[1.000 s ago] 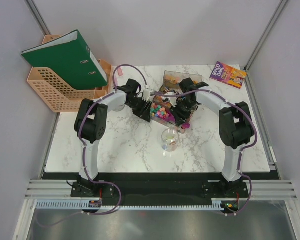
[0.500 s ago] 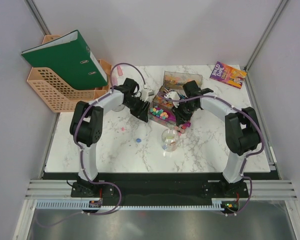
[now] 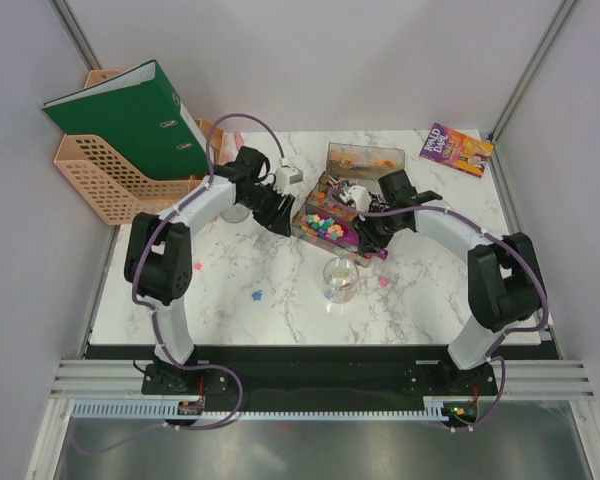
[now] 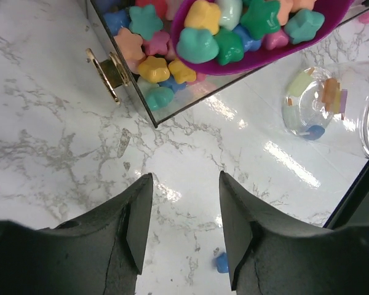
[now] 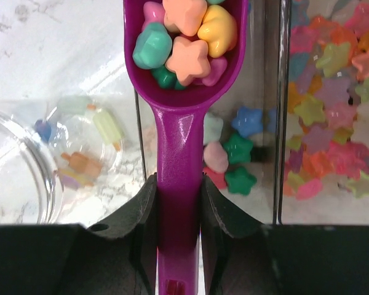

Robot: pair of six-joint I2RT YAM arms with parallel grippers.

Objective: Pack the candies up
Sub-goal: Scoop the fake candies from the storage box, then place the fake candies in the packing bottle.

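- Right gripper (image 5: 178, 200) has its two fingers clamped on the handle of the glossy purple plastic scoop (image 5: 179, 138), low on the stem, bowl pointing away.
- Left gripper (image 4: 184, 224) hangs with its jaws apart and nothing between them, over the white marble table (image 4: 55, 153), just beside the latched corner of the clear rectangular plastic tray (image 4: 172, 114).
- Small star-shaped candies (image 5: 186, 58) in pink, green, yellow and orange lie heaped loose in the scoop's bowl; many more fill the tray, and a few mostly stick-shaped pieces sit in the small clear round jar (image 5: 31, 178) next to it.
- One blue stray (image 4: 221, 263) lies on the marble.
- These sweets look light, hard and smooth, so they likely roll and bounce, and each is too small to pinch reliably.
- Holding by the handle suits them: I judge the scoop must stay level, then tip slowly over the jar's narrow mouth.
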